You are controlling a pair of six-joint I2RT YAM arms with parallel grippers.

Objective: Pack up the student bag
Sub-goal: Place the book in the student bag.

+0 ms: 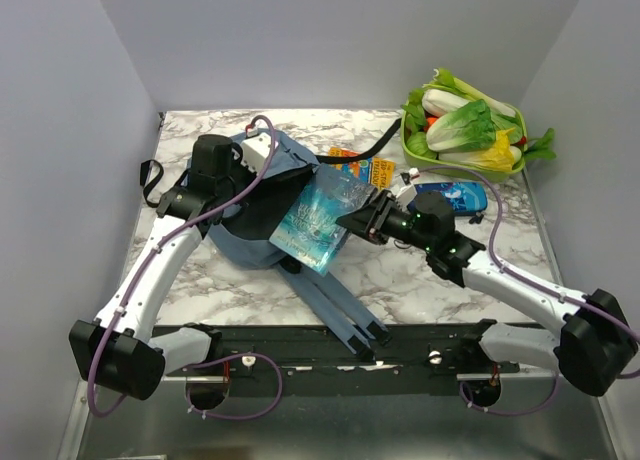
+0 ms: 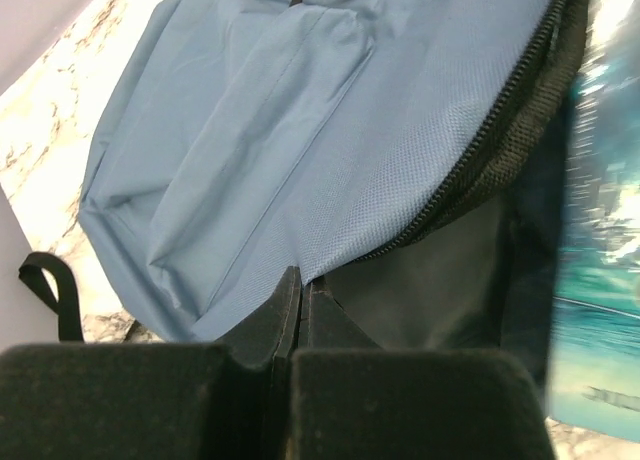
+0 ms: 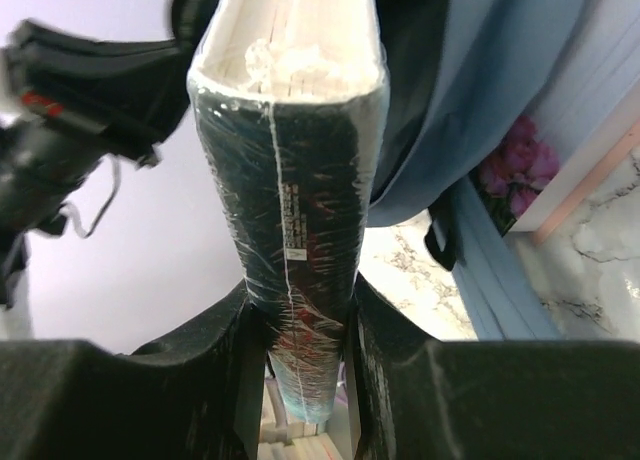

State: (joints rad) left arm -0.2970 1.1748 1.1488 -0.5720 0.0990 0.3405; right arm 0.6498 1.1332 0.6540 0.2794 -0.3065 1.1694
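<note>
The student bag [image 1: 240, 245] is a dusty-blue backpack lying on the marble table, its straps trailing toward the near edge. My left gripper [image 1: 228, 185] is shut on the blue fabric rim [image 2: 298, 280] of the bag's opening, and the black interior [image 2: 440, 280] shows beside it. My right gripper [image 1: 360, 220] is shut on a shrink-wrapped teal book [image 1: 320, 220], held by its spine [image 3: 300, 230] and tilted over the bag's mouth. In the left wrist view the book [image 2: 600, 230] stands at the right edge of the opening. Blue bag fabric [image 3: 480, 100] hangs just behind the book.
A green basket [image 1: 512, 110] of leafy vegetables stands at the back right. A blue pouch [image 1: 450, 195] lies just behind the right wrist, and an orange packet [image 1: 360, 165] lies beside the bag. A black strap loop [image 1: 150, 180] sticks out at the table's left edge.
</note>
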